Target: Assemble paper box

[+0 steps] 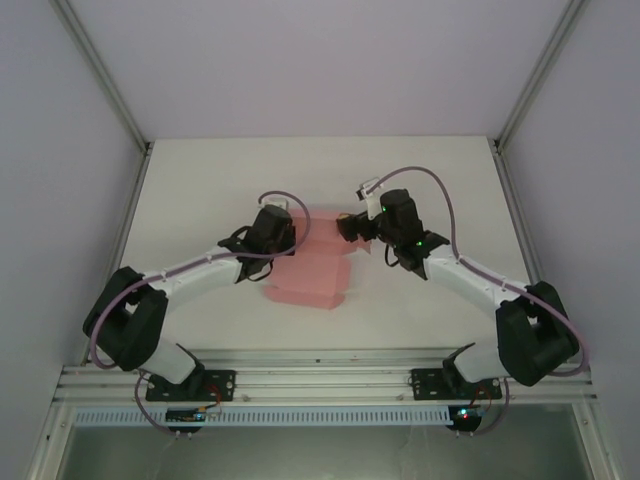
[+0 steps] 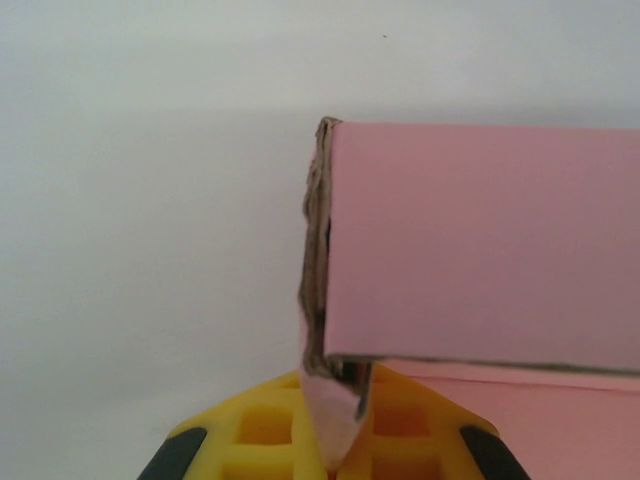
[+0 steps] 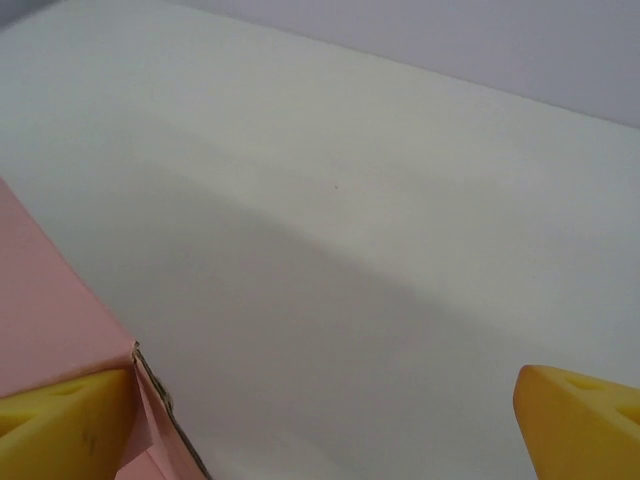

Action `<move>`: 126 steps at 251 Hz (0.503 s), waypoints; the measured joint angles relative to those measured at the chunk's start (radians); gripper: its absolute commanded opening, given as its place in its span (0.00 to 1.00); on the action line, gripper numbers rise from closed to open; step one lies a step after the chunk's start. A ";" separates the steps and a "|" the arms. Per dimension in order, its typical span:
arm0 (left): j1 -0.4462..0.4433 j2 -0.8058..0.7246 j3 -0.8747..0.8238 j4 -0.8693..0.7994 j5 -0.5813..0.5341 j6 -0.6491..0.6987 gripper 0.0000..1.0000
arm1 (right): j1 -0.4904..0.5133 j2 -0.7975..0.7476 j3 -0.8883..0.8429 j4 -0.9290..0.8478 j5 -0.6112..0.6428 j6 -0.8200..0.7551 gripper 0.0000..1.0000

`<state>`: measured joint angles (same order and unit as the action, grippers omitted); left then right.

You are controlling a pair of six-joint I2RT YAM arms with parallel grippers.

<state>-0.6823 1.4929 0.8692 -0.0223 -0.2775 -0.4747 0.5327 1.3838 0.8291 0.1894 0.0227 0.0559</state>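
Left arm (image 1: 190, 272): elbow swung out to its own side, white forearm angled in toward table (image 1: 200, 190) centre, wrist bent down. Left gripper (image 1: 292, 238) (image 2: 335, 445) closed tight, yellow fingers (image 2: 255, 425) pinching a thin tab (image 2: 335, 405) of the paper box (image 1: 310, 275) (image 2: 480, 240). The tab stands on edge between the pads. Just ahead of this gripper and to its right, a pink panel of the box rises upright, raw card edge facing the camera, with more pink card lying flat below it.

Right arm (image 1: 470, 280): mirrored pose, elbow out, forearm angled in, wrist tipped toward the box. Right gripper (image 1: 348, 228) (image 3: 325, 400) jaws spread wide, holding nothing. One finger (image 3: 60, 425) sits right at the corner edge of the pink box (image 3: 45, 310); cannot tell if it touches. The other finger (image 3: 585, 420) is well apart from the box, over bare table.

In the top view the box lies between and just below the two grippers, partly folded, one end raised by the left gripper and the rest flat on the table.
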 measured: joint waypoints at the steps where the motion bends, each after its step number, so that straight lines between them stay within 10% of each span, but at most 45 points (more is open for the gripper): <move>1: 0.000 0.000 0.000 0.000 0.000 -0.001 0.00 | 0.000 0.000 -0.002 0.003 0.000 0.005 0.99; 126: 0.047 -0.073 -0.090 0.073 0.045 -0.127 0.00 | -0.005 -0.245 -0.124 -0.060 0.113 0.287 0.99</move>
<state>-0.6353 1.4200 0.7792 0.0505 -0.2321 -0.6014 0.5278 1.1393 0.7052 0.1295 0.1356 0.3431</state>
